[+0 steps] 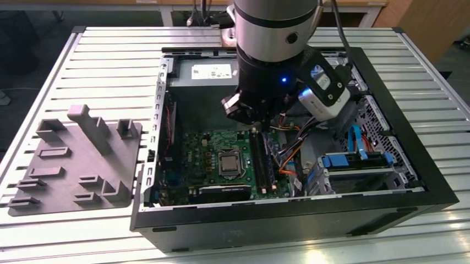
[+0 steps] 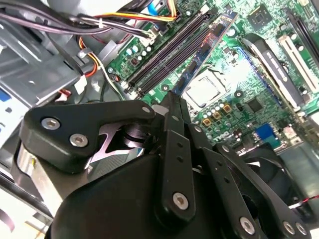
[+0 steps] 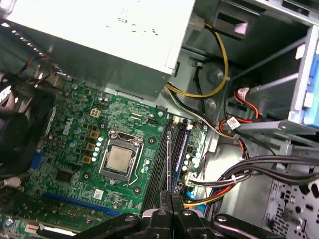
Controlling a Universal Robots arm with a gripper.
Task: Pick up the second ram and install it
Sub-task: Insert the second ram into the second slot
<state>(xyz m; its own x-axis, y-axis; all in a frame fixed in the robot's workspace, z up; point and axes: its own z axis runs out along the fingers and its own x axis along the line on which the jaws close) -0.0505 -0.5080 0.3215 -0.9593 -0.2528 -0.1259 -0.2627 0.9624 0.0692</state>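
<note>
exterior view: high, angled down over slatted table (image 1: 110, 55), taking in whole open pc case (image 1: 411, 181) w/ arm above it. both wrist views sit close inside the case, looking past the gripper (image 3: 171, 196) onto the motherboard (image 3: 75, 149). all three share the board, cpu socket (image 2: 202, 92) & memory sockets (image 2: 169, 50).

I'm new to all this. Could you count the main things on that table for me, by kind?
computer case: 1
gray fixture: 1
motherboard: 1
processor: 1
second ram, clamped in the gripper: 1
gripper: 1
Total: 6
</note>
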